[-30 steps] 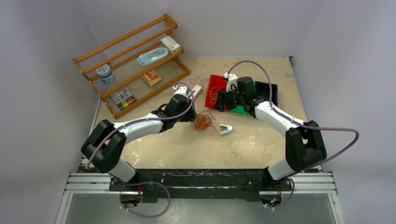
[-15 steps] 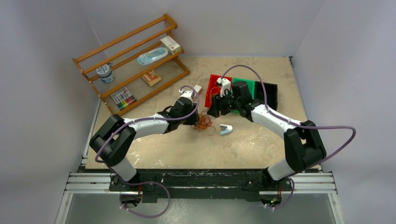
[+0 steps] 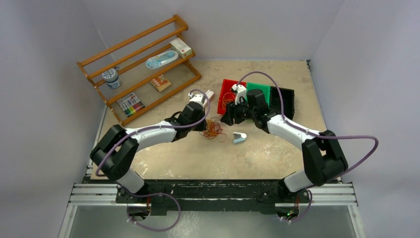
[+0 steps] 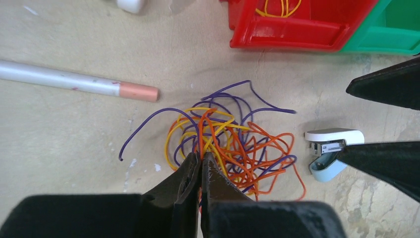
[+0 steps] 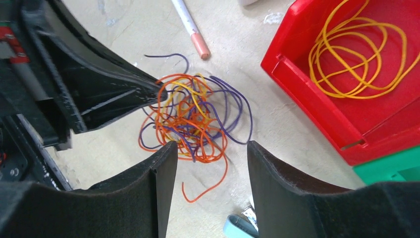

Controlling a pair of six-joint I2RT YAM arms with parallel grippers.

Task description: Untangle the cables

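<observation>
The cables point(image 3: 214, 129) lie as one tangle of orange, yellow and purple wires point(image 4: 233, 144) on the table between the two arms. My left gripper point(image 4: 200, 157) is shut at the tangle's near edge, with an orange strand pinched between its fingertips. It also shows in the right wrist view as a dark pointed tip point(image 5: 156, 94) touching the tangle point(image 5: 193, 119). My right gripper point(image 5: 210, 148) hangs open just above the tangle's other side and holds nothing. A separate yellow cable point(image 5: 356, 54) lies coiled in the red bin point(image 5: 307, 94).
A small white-and-blue stapler point(image 3: 239, 137) sits right of the tangle. A white marker with a pink end point(image 4: 74, 83) lies to its left. Red point(image 3: 226, 88), green point(image 3: 260, 87) and black point(image 3: 289, 94) bins stand behind. A wooden rack point(image 3: 138, 69) holds small items at the back left.
My left gripper has closed onto the tangle's edge. The right arm has moved slightly toward the tangle, its jaws a little narrower.
</observation>
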